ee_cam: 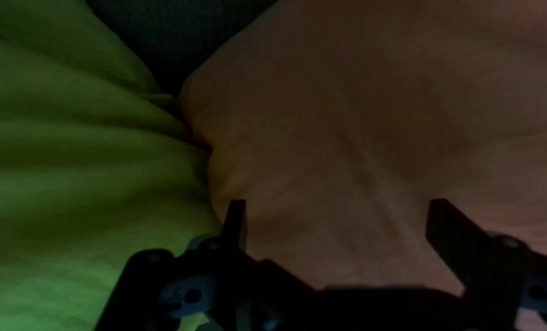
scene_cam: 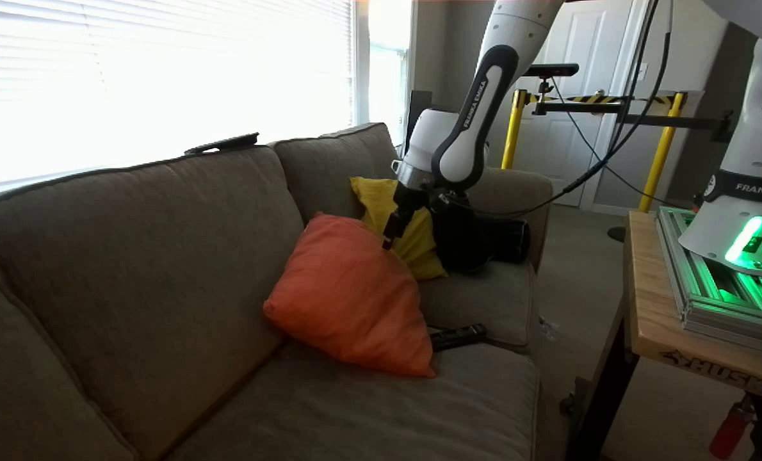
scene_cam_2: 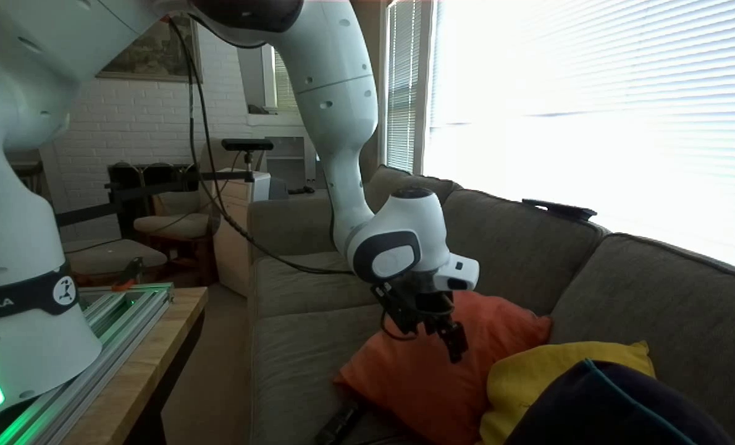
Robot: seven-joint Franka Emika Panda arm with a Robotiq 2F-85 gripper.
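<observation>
Pillow [scene_cam: 352,301], orange: 1 corner toward sofa front [scene_cam: 526,406], long axis seemingly likewise.

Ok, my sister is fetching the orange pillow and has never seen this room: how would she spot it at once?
Start at the big gray-brown couch along the bright window. On it, below the open pincer, lies the orange pillow. Its color sets it apart from the yellow pillow beside it and the dark pillow edged in teal.
</observation>
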